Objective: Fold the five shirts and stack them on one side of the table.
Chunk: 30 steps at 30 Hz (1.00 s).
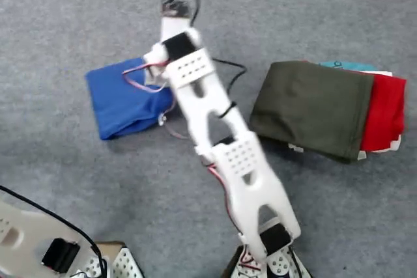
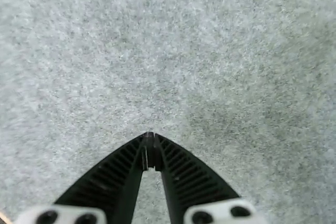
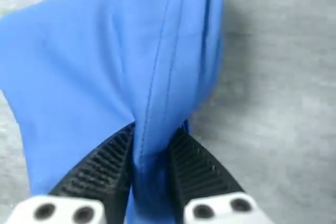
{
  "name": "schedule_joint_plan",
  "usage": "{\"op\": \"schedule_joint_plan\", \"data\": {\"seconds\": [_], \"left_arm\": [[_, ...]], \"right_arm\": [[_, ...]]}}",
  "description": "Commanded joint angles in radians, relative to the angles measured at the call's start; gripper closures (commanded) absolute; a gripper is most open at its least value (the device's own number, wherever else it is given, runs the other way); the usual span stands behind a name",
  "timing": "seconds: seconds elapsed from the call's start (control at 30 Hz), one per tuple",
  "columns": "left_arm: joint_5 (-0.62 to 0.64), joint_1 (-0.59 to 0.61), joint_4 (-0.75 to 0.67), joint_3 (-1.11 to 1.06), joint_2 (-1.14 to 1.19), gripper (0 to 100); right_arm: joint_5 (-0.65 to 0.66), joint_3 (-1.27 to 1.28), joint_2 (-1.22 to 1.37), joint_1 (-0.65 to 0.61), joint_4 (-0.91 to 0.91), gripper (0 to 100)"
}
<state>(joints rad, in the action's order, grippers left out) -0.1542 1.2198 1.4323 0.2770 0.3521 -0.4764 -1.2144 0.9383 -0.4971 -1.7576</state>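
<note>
- The blue shirt (image 1: 124,102) lies folded into a rough square on the grey table cover (image 1: 58,24), at about 9 o'clock from the middle of the high view. In the right wrist view its cloth bunches up into a ridge with a stitched seam running along it.
- The right gripper (image 3: 150,150) is clamped on that ridge. Its black ribbed fingers (image 3: 107,161) are drawn narrow, with blue fabric pressed between them.
- The right arm (image 1: 228,148) stretches from its base at about 6 o'clock up and across to the shirt's 2 o'clock corner, and thin wires trail along it.
- At 3 o'clock from the blue shirt, well apart from it, sits a pile of folded shirts. The olive shirt (image 1: 313,109) is on top, covering most of the pile.
- The red shirt (image 1: 386,112) pokes out from under the olive one at its 3 o'clock side. A strip of teal shirt (image 1: 342,65) shows at 12 o'clock, and a white edge (image 1: 391,146) shows at about 5 o'clock.
- The left gripper (image 2: 150,153) hangs over bare grey cover. Its fingertips are pressed together with nothing between them.
- The left arm (image 1: 36,239) sits at 7 o'clock in the high view, away from all the shirts.
</note>
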Motion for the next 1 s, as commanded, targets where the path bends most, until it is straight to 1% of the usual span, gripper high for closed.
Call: {"op": "schedule_joint_plan", "data": {"seconds": [0.0,0.1,0.2,0.3,0.4,0.5,0.6,0.73,0.87,0.97], "left_arm": [[-0.025,-0.028,0.023,0.002,-0.041,97],[-0.063,-0.127,0.1,0.008,-0.041,97],[-0.048,-0.28,0.158,0.012,-0.041,97],[-0.023,-0.437,0.207,0.012,-0.043,97],[0.002,-0.529,0.226,0.012,-0.043,97],[0.028,-0.567,0.226,0.007,-0.043,97],[0.04,-0.576,0.226,0.004,-0.043,97],[0.04,-0.585,0.226,0.004,-0.043,97],[0.035,-0.585,0.226,0.01,-0.043,97],[0.035,-0.585,0.226,0.012,-0.043,97]], "right_arm": [[0.066,0.312,-0.255,0.049,-0.009,98.5],[0.08,0.578,-0.394,0.068,-0.008,98.5],[0.1,0.757,-0.501,0.072,0.017,98.5],[0.114,0.779,-0.587,0.126,0.012,98.5],[0.212,0.742,-0.659,0.238,0.002,98.5],[0.339,0.702,-0.725,0.374,-0.008,98.5],[0.466,0.673,-0.799,0.499,-0.008,98.5],[0.574,0.673,-0.854,0.677,-0.009,98.5],[0.695,0.671,-0.858,0.888,-0.009,98.5],[0.758,0.679,-0.857,1.014,-0.009,98.5]]}}
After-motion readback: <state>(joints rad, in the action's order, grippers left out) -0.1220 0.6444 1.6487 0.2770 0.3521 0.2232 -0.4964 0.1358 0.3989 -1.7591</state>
